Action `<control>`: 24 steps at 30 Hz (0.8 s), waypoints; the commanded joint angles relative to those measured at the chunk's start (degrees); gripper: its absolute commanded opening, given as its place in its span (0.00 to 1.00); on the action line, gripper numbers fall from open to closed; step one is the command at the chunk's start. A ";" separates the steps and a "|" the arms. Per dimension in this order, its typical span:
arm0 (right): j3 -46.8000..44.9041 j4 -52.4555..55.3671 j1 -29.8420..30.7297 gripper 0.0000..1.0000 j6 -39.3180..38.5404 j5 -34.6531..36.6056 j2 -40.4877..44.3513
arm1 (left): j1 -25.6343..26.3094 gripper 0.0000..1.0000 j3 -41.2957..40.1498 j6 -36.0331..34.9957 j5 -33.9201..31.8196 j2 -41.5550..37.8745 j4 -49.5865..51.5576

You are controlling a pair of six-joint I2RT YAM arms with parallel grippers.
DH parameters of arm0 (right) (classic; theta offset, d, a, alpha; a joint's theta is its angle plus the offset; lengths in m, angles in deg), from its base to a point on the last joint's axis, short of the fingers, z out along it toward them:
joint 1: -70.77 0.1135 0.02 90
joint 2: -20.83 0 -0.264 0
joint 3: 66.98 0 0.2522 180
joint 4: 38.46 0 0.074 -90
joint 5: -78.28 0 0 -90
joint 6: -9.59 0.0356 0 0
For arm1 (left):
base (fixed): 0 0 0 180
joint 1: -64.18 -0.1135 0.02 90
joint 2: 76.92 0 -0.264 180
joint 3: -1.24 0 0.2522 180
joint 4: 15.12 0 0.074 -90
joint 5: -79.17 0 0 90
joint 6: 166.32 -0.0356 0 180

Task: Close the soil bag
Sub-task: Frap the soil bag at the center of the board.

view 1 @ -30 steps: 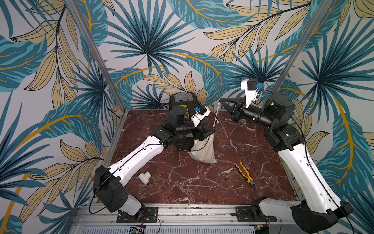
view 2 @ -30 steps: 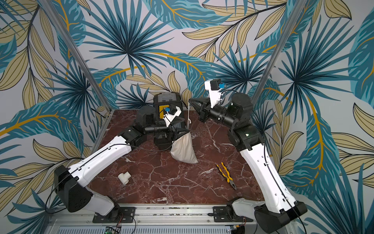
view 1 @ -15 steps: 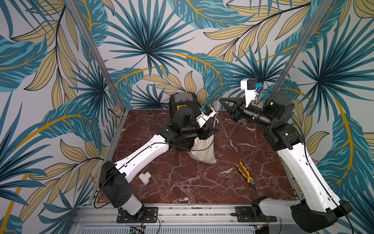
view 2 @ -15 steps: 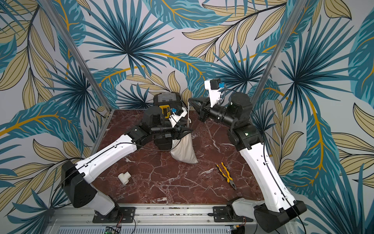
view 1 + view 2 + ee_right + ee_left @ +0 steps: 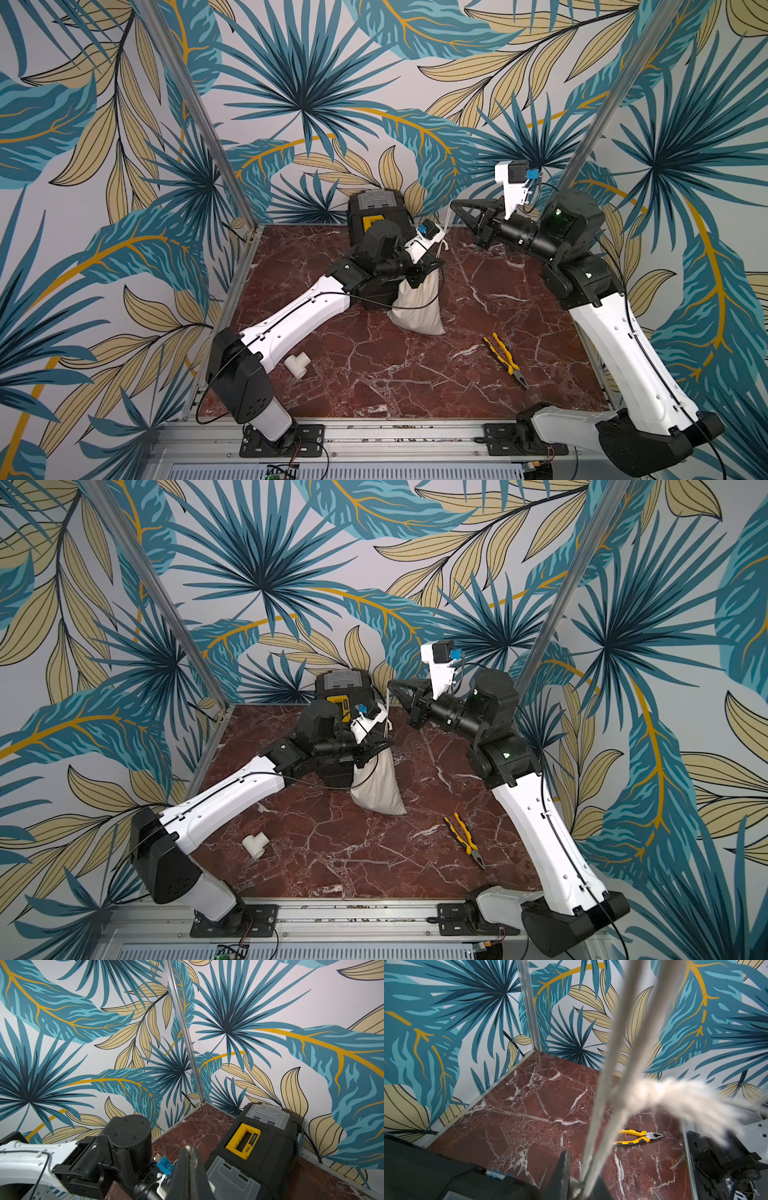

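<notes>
The soil bag (image 5: 417,309) (image 5: 378,789), a cream-white cloth sack, stands on the marble floor in front of the toolbox. My left gripper (image 5: 432,266) (image 5: 384,746) sits at its gathered neck. In the left wrist view this gripper (image 5: 581,1180) has its jaws narrowed round the bunched cloth and the two cord strands (image 5: 608,1076), which rise from it. A frayed cord end (image 5: 679,1095) hangs beside them. My right gripper (image 5: 455,204) (image 5: 390,683) is raised above and behind the bag. It (image 5: 190,1152) is shut on the cord (image 5: 445,226), which runs taut down to the neck.
A black toolbox (image 5: 376,208) (image 5: 255,1147) with a yellow handle stands against the back wall, right behind the bag. Yellow pliers (image 5: 505,359) (image 5: 636,1136) lie front right. A white pipe tee (image 5: 298,363) lies front left by the left arm. Leaf-patterned walls enclose three sides.
My left gripper has stayed at the bag's neck and its jaws have closed in round it. The right arm has held still with the cord.
</notes>
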 commanded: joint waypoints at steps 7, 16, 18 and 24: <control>3.66 -3.87 -0.16 0.00 0.26 0.65 -0.09 | 1.08 0.12 1.24 -4.38 -5.69 -0.28 7.35; 6.37 -2.23 -0.15 0.00 -1.09 5.04 0.26 | 1.01 0.00 0.46 -6.68 -9.99 -0.93 10.80; 7.49 -2.20 -0.22 0.00 -1.10 5.86 0.24 | 1.03 0.01 -0.20 -6.86 -10.03 -1.08 11.06; 11.98 -2.64 -0.23 0.00 -0.63 7.06 -0.62 | 1.08 0.04 -2.56 -6.82 -7.63 -1.19 10.88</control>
